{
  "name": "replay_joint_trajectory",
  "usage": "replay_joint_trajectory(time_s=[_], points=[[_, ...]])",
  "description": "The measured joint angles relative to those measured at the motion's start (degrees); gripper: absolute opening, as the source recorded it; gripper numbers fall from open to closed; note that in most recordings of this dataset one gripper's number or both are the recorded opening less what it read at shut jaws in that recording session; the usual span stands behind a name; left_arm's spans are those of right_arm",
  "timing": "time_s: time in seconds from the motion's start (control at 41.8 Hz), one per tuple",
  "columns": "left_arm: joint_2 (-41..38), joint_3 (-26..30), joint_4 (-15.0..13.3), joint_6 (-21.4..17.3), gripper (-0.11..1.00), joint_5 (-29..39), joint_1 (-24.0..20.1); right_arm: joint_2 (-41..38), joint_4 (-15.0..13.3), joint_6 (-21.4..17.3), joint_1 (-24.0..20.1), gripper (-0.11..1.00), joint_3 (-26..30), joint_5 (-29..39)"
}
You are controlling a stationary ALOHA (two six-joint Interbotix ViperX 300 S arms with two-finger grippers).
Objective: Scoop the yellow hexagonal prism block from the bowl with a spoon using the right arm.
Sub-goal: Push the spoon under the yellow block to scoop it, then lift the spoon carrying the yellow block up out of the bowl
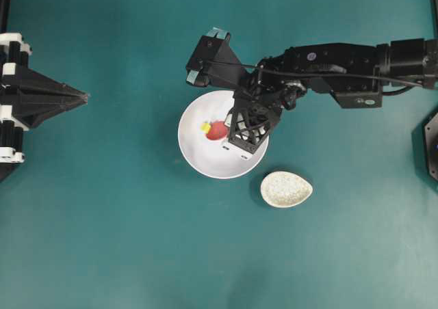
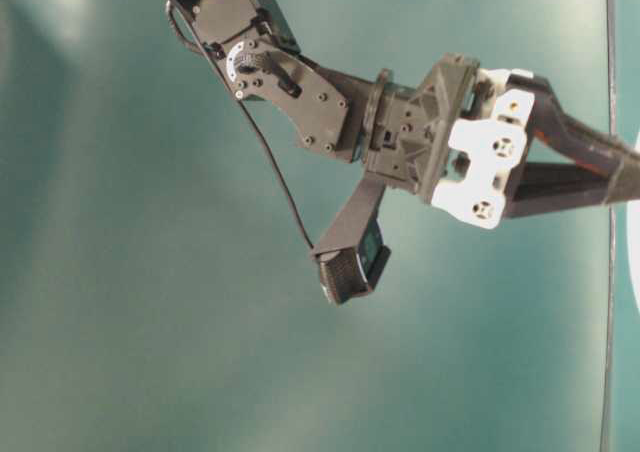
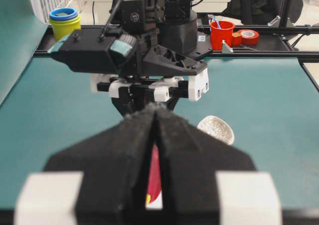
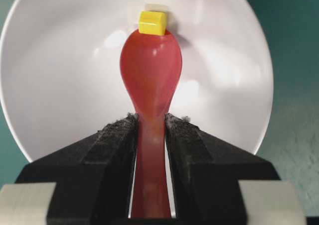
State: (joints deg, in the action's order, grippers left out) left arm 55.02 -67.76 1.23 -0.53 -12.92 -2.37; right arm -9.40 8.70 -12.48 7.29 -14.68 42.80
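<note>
The glossy red-pink spoon (image 4: 151, 80), with its deep oval scoop, lies inside the smooth round white bowl (image 1: 198, 155) on the teal table (image 1: 102, 220). The small yellow hexagonal prism block (image 4: 152, 22) sits in the bowl, touching the scoop's far tip. The right gripper (image 4: 150, 130) clamps the spoon's handle between 2 foam-padded fingers, its arm reaching in from the right and angled down over the bowl. The left gripper (image 3: 155, 116) stands apart, its jaws pressed together on nothing. A speckled beige oval dish (image 1: 286, 189) rests beside the bowl.
</note>
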Motion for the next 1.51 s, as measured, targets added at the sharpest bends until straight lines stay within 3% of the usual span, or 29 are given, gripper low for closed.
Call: replay_joint_trajectory(time_s=[0.574,1.22,1.507], points=[[0.0,0.0,0.0,0.0,0.0,0.53,0.0,0.79,-1.49,-0.53,-0.26,0.25,-3.25,-6.15],[0.0,0.0,0.0,0.0,0.0,0.53,0.0,6.59,-1.67,-0.7,-2.02,0.25,-13.1,-24.61],[0.0,0.0,0.0,0.0,0.0,0.53,0.0,7.12,-1.67,-0.7,-2.11,0.25,-14.77,-26.89]])
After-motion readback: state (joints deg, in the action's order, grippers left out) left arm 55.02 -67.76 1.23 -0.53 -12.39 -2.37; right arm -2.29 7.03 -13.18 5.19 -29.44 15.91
